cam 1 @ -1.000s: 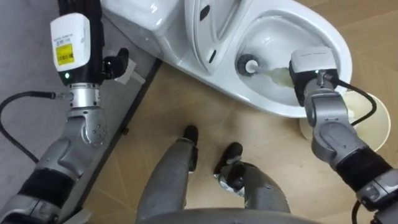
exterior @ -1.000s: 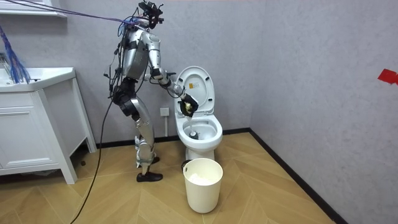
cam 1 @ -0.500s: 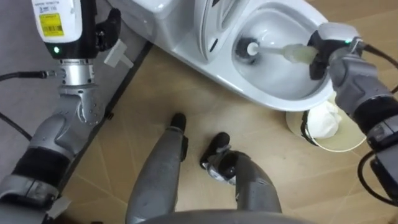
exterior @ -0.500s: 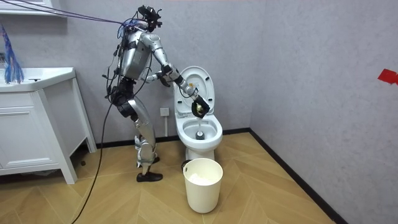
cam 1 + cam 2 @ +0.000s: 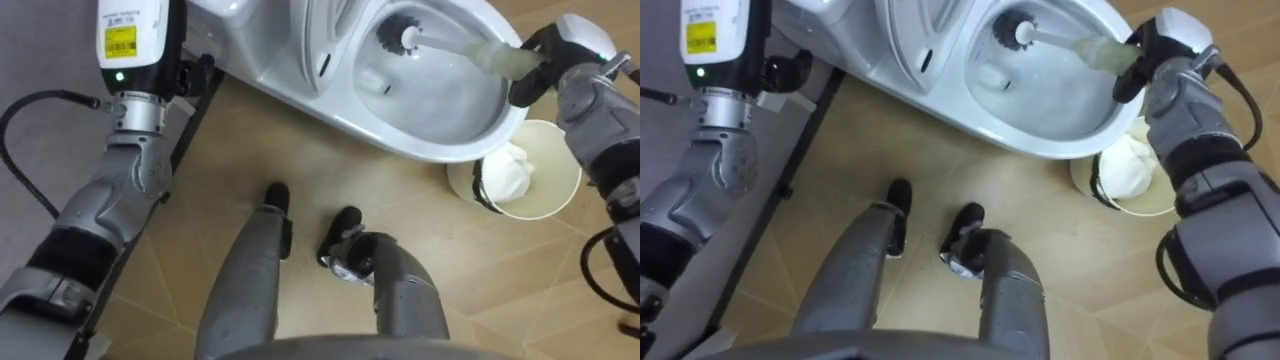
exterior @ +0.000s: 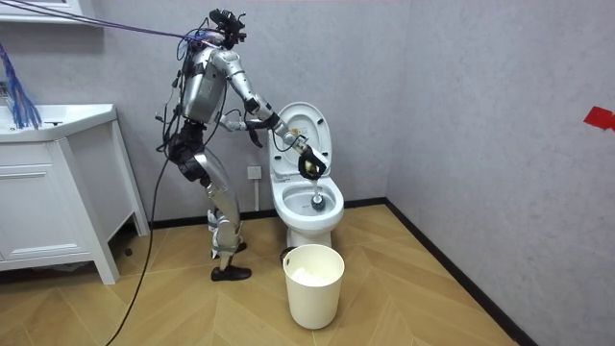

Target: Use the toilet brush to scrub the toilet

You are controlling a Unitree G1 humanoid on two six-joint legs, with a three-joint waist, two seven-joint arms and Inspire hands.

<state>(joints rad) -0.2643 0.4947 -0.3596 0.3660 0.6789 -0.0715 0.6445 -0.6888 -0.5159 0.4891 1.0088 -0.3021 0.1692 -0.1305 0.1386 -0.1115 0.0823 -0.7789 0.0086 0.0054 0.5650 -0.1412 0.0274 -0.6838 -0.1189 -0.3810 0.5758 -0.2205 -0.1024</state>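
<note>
Right hand [image 5: 548, 62] clenched, arm outstretched; left hand [image 5: 780, 70] held forward.

Head stereo pair, a few centimetres apart, looks steeply down at close range, toilet bowl [image 5: 440, 110] at 12 o'clock, bin [image 5: 552, 192] at 2 o'clock; room camera stands metres off, level, sharing bowl, bin and floor [image 5: 250, 150].

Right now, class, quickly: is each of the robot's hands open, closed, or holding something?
Left hand: cannot be told.
Right hand: closed on the toilet brush, its head in the toilet.
</note>
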